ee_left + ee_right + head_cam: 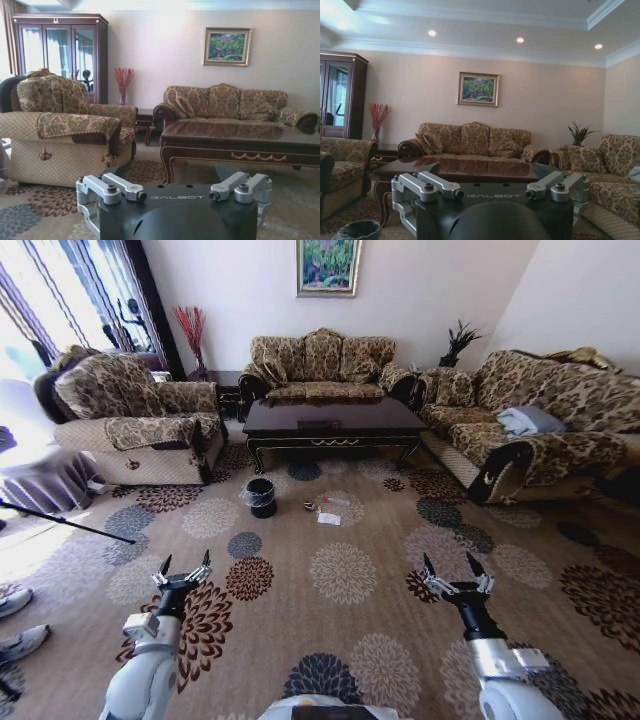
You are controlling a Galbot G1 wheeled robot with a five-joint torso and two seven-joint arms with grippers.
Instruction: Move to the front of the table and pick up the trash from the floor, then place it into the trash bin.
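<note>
Trash point(326, 510): small bits on the carpet point(340, 570) before the coffee table point(333, 422), bin point(261, 497) just beside; left gripper point(185, 574) and right gripper point(455, 579) held high, jaws open, well short, presumably for the approach.

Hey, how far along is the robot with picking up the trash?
Nothing is done yet. The trash lies on the floor before the table, right of the bin. The left hand and right hand are open, far back. Approach, pickups and binning remain.
</note>
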